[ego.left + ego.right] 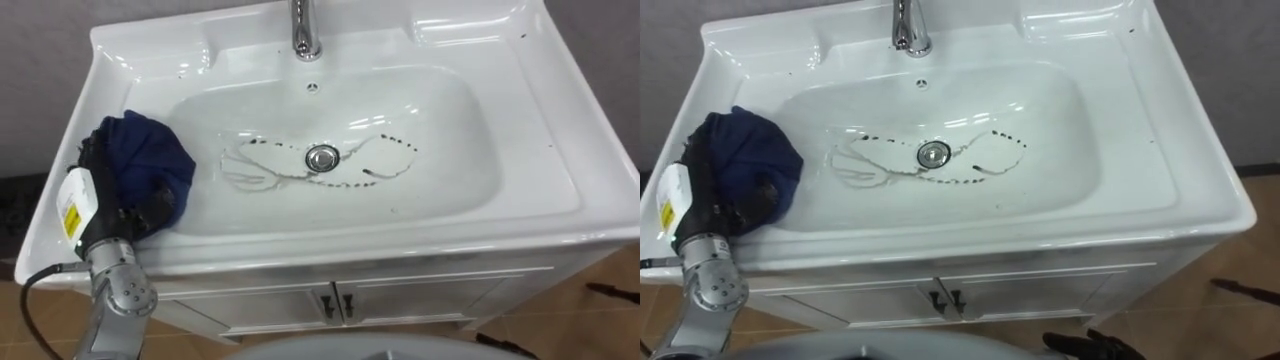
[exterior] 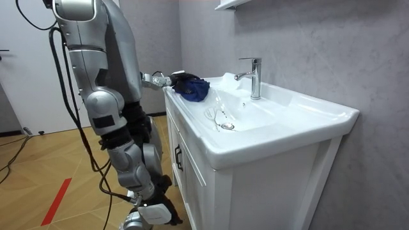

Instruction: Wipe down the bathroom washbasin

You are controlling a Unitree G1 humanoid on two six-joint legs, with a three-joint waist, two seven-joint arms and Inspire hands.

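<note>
At the left edge of the basin, the dark fingers (image 1: 143, 212) of the left hand (image 1: 105, 190) are against a blue cloth (image 1: 155, 160), still wide open and just starting to close. The cloth is bunched up in a ball. It sits on the left slope of the white basin (image 1: 450, 150), partly over the rim. The arm comes up to it from the lower left. In the middle of the basin there is a round metal drain (image 1: 322, 157). A thin line of dark spots (image 1: 395, 140) curls around the drain. Some wet streaks (image 1: 240, 170) lie between the drain and the cloth. The spots are apart from the cloth. A shiny tap (image 1: 305, 35) stands at the back, behind the drain. Under the basin is a white cabinet (image 1: 420, 295) with two small dark handles (image 1: 335, 305) side by side. In the room view the robot stands on a wooden floor (image 2: 38, 185) in front of the cabinet, with its arm out to the cloth.
</note>
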